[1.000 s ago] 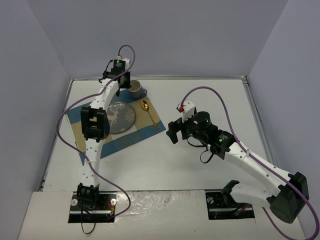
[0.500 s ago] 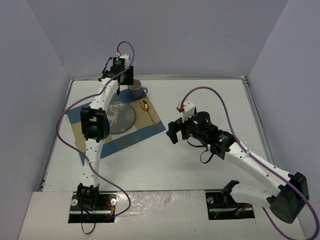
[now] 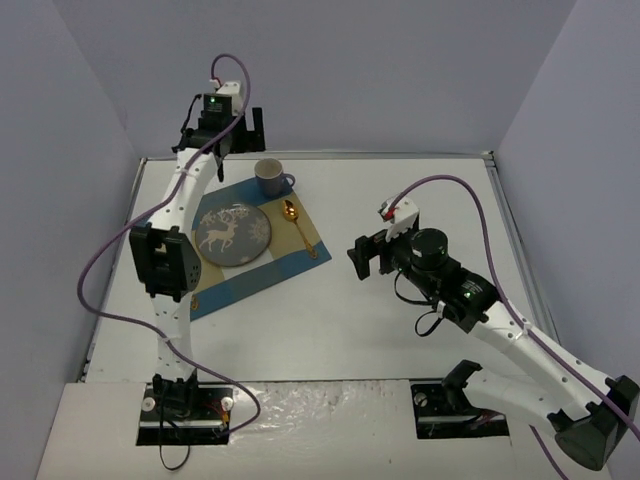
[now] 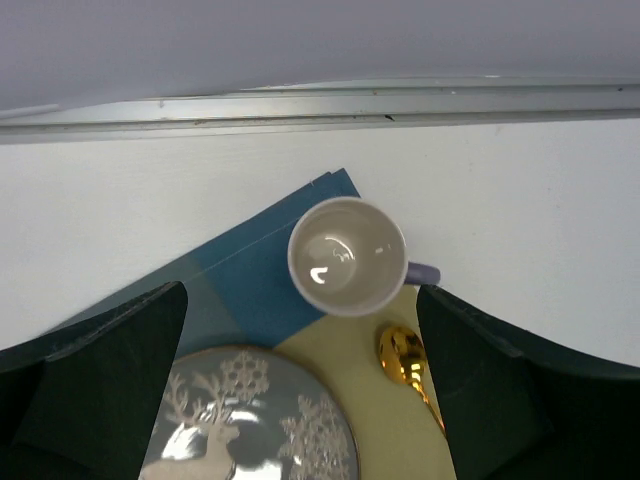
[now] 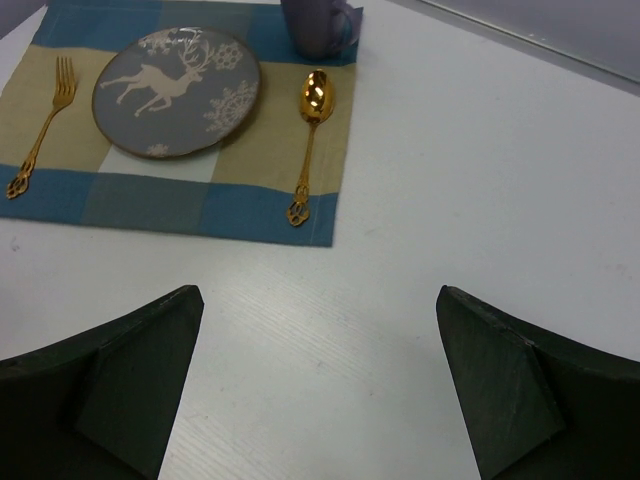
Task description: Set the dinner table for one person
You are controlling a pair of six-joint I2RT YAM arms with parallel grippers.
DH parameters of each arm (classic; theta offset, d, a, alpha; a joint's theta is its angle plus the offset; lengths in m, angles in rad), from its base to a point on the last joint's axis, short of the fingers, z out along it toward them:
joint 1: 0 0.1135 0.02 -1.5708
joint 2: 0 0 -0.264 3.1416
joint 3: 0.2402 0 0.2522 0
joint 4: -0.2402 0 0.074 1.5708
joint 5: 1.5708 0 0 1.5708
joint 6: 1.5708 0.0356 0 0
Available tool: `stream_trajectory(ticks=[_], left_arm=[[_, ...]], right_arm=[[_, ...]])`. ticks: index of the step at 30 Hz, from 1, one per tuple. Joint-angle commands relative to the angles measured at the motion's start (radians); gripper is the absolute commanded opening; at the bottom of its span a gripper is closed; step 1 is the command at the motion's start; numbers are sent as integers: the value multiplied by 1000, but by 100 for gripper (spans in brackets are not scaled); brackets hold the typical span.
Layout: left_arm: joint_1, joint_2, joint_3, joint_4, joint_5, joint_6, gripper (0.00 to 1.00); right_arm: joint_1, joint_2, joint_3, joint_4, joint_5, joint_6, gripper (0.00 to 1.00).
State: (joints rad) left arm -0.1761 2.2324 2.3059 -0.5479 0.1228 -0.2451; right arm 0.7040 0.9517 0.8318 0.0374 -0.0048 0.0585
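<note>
On the white dinner table [image 3: 420, 190] lies a blue-and-tan checked placemat [image 3: 262, 272]. It carries a grey deer plate [image 3: 232, 234], a gold spoon [image 3: 297, 225] to its right and a lavender cup [image 3: 270, 177] standing upright at the far corner. My left gripper [image 3: 238, 128] hangs open and empty high above the cup [image 4: 347, 255], apart from it. My right gripper [image 3: 368, 258] is open over bare table right of the mat. Its wrist view shows a gold fork [image 5: 40, 130] left of the plate [image 5: 177, 90], and the spoon [image 5: 310, 140].
Grey walls close in the table at the back and both sides, and a metal rail [image 4: 320, 105] runs along the far edge just behind the cup. The left arm's elbow link [image 3: 160, 260] overhangs the mat's left part.
The left gripper has opened, let go of the cup and risen back toward the rear wall. The cup stays on the mat's corner. The right arm has drawn a little to the right.
</note>
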Motion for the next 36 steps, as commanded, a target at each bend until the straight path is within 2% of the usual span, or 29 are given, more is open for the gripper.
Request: stream_trajectory(ticks=[1,6,8,10,18,23,31,36], left_arm=[[10,-406,-240,55,-93,-5,97],[17,-849,-667,109,-218,-3,97],[25,-1054,-808,88,-235,10,97],[33,-1171,-930,35,-267,8,97],[36,-1641,-1163,-226,-441,-17,97],[33,-1807,-1270,-242,-539,-38,97],[33,-1982,-1445,-155,-556,-68,97],[33,-2068,-1489,-139,-573,-47,97]], right_arm=[[0,-94,33,15,196,3,100],[-1,-182,41,-23,363,3,100],[-1,-237,44,-33,440,1,100],[-1,-271,47,-47,471,3,100],[-1,-373,39,-131,563,23,100],[-1,-418,25,-148,623,26,100],[-1,-502,0,-156,624,-4,100],[0,-547,-25,-151,665,3,100]])
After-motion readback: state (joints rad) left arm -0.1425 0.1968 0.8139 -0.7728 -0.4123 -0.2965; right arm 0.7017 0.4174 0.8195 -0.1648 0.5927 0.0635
